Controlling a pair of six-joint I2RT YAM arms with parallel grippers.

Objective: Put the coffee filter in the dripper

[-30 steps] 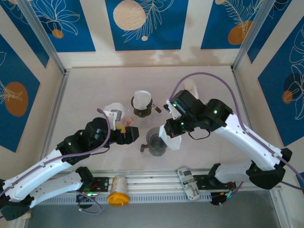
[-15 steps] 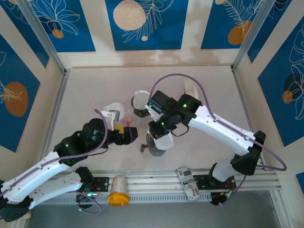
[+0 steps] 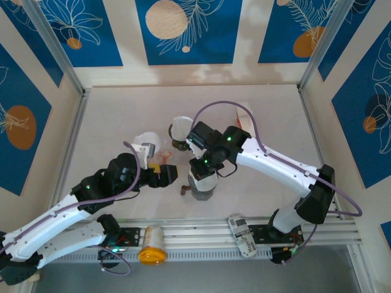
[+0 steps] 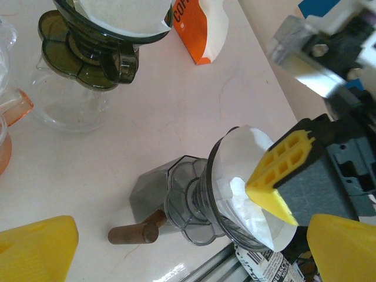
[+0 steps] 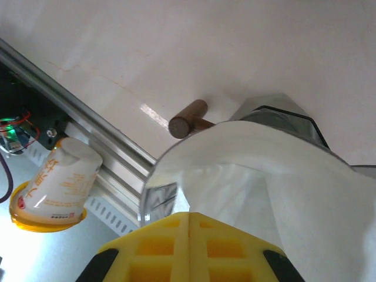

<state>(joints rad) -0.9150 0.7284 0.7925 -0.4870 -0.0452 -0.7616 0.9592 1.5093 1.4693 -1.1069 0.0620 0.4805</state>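
Note:
The grey dripper [image 3: 200, 191] with a wooden handle [image 4: 136, 230] stands near the table's front edge. In the left wrist view the dripper [image 4: 189, 200] lies tilted across the frame. The white coffee filter [image 4: 267, 220] sits in its mouth, partly crumpled. My right gripper [image 3: 204, 173] hangs over the dripper, shut on the coffee filter [image 5: 282, 176]; its yellow fingertips [image 4: 276, 183] reach into the cone. My left gripper [image 3: 173, 174] is open just left of the dripper, touching nothing, its yellow fingers [image 4: 35, 252] wide apart.
A second dripper with a filter [image 3: 182, 130] stands on a glass carafe behind. An orange and white bag [image 4: 200, 29] lies farther back. A glass vessel [image 3: 146, 143] is at the left. A cup [image 3: 151, 245] and a printed packet [image 3: 242, 235] lie on the front rail.
My right arm swung left, carrying the filter from beside the dripper to over it and down into its mouth. The left arm barely moved.

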